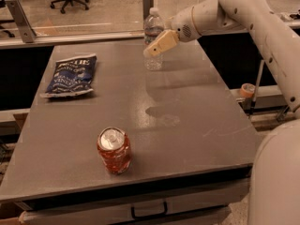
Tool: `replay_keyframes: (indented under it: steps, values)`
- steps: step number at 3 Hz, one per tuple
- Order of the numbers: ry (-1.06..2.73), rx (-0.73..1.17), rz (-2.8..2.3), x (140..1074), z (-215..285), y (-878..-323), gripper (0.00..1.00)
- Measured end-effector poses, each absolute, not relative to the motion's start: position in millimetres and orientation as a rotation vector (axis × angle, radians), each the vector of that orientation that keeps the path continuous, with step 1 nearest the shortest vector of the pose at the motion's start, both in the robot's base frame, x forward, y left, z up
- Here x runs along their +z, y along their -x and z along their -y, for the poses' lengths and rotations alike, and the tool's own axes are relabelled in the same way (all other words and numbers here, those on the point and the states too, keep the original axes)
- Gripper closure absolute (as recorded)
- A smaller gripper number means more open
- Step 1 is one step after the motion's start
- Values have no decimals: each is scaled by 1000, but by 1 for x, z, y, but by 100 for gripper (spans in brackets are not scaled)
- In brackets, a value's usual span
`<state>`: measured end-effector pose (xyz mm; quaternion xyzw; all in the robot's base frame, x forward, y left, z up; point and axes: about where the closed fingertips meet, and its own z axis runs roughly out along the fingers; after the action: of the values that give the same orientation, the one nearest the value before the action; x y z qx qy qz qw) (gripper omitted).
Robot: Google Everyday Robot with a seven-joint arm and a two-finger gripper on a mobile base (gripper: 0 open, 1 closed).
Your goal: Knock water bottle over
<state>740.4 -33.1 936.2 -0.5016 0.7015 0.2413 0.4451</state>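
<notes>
The water bottle (153, 29) stands upright near the far edge of the grey table (187, 107); it is clear and ribbed with a white cap. My gripper (152, 49) comes in from the right on the white arm, and its tan fingers lie across the front of the bottle at about mid-height, at or very near it. The bottle's lower part shows below the fingers.
An orange-red soda can (114, 150) stands near the table's front edge. A dark blue chip bag (70, 75) lies flat at the left. A glass partition runs behind the table's far edge. The robot's white body (276, 177) fills the right foreground.
</notes>
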Motion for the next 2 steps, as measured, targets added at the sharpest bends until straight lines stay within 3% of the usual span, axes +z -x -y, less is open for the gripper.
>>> replay_keyframes:
  steps: [2]
  values:
    - [1442, 782, -1580, 950, -17, -674, 0]
